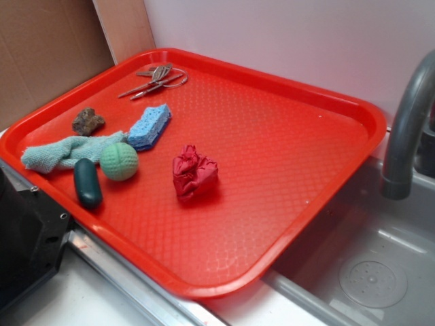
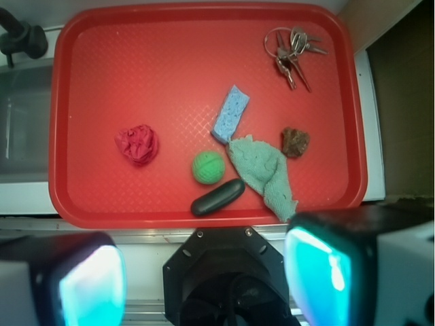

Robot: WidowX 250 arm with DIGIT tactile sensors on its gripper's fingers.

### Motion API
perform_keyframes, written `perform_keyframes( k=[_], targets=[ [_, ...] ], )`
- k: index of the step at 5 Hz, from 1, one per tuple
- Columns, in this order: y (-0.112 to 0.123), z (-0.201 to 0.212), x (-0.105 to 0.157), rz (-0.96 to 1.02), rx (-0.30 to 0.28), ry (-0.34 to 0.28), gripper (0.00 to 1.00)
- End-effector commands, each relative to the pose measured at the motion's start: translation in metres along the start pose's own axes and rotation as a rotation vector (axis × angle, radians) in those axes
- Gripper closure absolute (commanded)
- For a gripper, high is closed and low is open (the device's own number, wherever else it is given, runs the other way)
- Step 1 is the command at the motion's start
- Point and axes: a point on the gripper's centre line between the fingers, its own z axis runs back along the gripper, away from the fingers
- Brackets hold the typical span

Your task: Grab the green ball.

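Evidently the green ball (image 2: 208, 167) is meant to be a light thing, matte and grooved, so little slip is expected, though it may roll if nudged. It is seen on the red tray (image 2: 136, 61), well ahead of the jaws and between their two pads, with the dark green capsule (image 2: 217, 197) touching or nearly touching its nearer side and the teal cloth (image 2: 265, 173) just beside it. The jaws are held wide open and empty. A hold across the widest part is judged best, with the pads kept clear of the capsule.
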Motion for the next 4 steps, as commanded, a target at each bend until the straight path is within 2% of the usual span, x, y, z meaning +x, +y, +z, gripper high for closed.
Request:
perform_keyframes(
  k=[1,2,3,4],
  targets=[
    [0.023,-0.097,0.03,-0.3,0.058,-0.011,0.0],
    [0.021,-0.149,0.029,-0.296,-0.022,-0.014,0.0],
    [0.028,-0.181,0.017,-0.275,-0.032,0.07,0.0],
    [0.014,-0.213,0.018,-0.307,-0.043,0.118,0.0]
  ],
)
